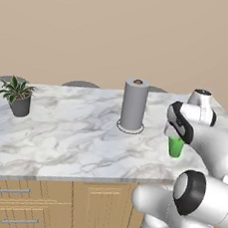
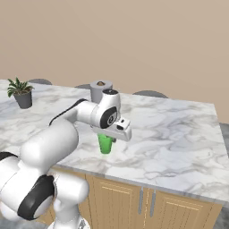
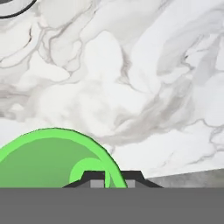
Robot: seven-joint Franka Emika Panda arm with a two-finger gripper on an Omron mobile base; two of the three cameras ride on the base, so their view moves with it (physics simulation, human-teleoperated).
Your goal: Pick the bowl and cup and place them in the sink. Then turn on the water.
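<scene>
cup (image 1: 175,147): smooth green plastic look | counter (image 1: 74,131): polished white marble | cabinets (image 1: 50,204): matt wood

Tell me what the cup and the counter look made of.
Cup: likely plastic, by its uniform bright green, thin rim and smooth, slightly glossy wall; glazed ceramic is possible. Counter: looks like polished marble, white with grey veining and a soft sheen, though it could be a marble-look laminate.
</scene>
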